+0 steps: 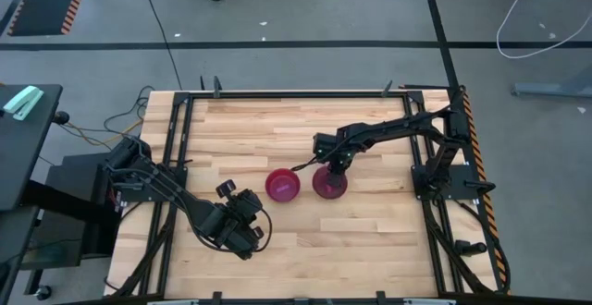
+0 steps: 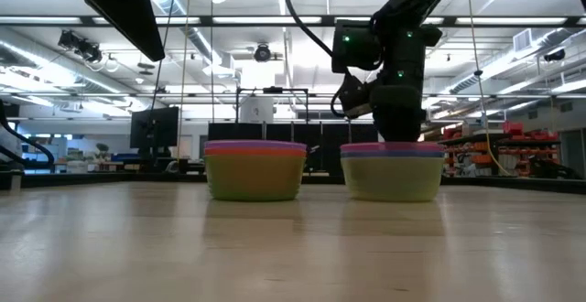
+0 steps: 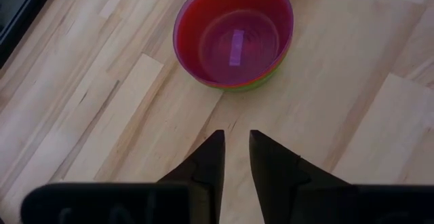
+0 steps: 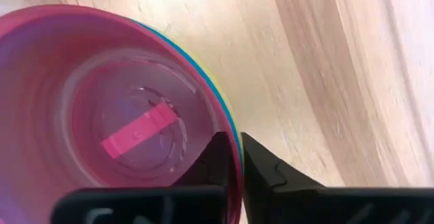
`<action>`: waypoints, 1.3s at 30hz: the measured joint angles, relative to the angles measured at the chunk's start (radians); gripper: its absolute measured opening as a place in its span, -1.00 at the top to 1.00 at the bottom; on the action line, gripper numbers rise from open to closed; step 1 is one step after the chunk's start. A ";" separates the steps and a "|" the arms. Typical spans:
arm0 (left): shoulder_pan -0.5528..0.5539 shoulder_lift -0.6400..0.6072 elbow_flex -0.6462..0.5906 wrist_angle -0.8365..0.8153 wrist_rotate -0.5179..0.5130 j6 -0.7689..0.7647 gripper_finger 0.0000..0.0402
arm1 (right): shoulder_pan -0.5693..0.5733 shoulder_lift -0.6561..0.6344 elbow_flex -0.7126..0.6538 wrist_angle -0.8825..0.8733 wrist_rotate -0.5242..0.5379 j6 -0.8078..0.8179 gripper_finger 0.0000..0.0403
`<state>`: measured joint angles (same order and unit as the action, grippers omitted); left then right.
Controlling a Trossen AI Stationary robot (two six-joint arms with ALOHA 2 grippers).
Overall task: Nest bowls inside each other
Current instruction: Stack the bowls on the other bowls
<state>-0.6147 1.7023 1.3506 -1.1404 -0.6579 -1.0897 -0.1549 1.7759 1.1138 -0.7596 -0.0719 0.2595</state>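
Two stacks of nested bowls stand upright on their bases on the table. The left stack [image 1: 283, 185] [image 2: 255, 169] [image 3: 234, 34] has purple on top, orange under it and green at the bottom. The right stack [image 1: 330, 185] [image 2: 392, 169] shows a pink bowl [image 4: 102, 115] on top, with blue and yellow rims under it. My right gripper [image 4: 234, 146] [image 1: 331, 169] comes down on the right stack's rim and is shut on it. My left gripper [image 3: 236, 139] [image 1: 247, 205] hovers narrowly open over bare wood, near-left of the left stack. My right gripper pinches the right stack's rim [image 4: 227, 125], on the pink bowl's edge. One finger [image 4: 217, 153] is inside the pink bowl and the other is outside the wall. The fingers come from above, pointing down. The stack stands level with its base on the table.
The wooden table [image 1: 370, 240] has bare room on its near and far sides. A dark metal frame [image 1: 435, 213] runs along its left and right edges and carries the arm bases. The two stacks stand close together, about a bowl's width apart or less.
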 joint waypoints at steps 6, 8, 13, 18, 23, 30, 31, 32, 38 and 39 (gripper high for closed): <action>-0.012 0.000 0.000 0.000 -0.001 -0.006 0.65 | -0.008 -0.002 0.001 0.001 0.001 -0.033 0.89; -0.023 0.000 0.000 -0.001 -0.001 -0.011 0.66 | -0.008 -0.002 0.001 0.001 0.002 -0.052 0.93; -0.054 0.000 0.000 -0.005 -0.002 -0.058 0.64 | 0.002 0.000 0.042 -0.038 0.021 -0.083 0.94; -0.087 0.000 0.000 -0.012 -0.003 -0.129 0.63 | 0.021 0.001 0.135 -0.086 0.026 -0.117 0.94; -0.103 0.000 -0.001 -0.051 -0.003 -0.200 0.67 | 0.042 0.001 0.246 -0.120 0.021 -0.147 0.94; -0.080 0.001 -0.162 -0.036 0.066 -0.297 0.72 | 0.074 0.000 0.382 -0.171 0.015 -0.162 0.94; -0.074 0.002 -0.195 -0.035 0.075 -0.314 0.73 | 0.077 0.000 0.398 -0.181 0.015 -0.163 0.94; -0.067 0.001 -0.225 -0.036 0.079 -0.329 0.73 | 0.080 0.000 0.411 -0.185 0.015 -0.163 0.94; 0.006 0.001 -0.341 0.018 0.149 -0.386 0.73 | 0.087 -0.001 0.467 -0.189 0.003 -0.160 0.94; 0.022 0.001 -0.352 0.048 0.165 -0.358 0.73 | 0.087 -0.001 0.470 -0.189 -0.002 -0.160 0.94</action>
<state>-0.5927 1.7035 0.9989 -1.0921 -0.4930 -1.4477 -0.0683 1.7752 1.5834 -0.9482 -0.0742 0.1000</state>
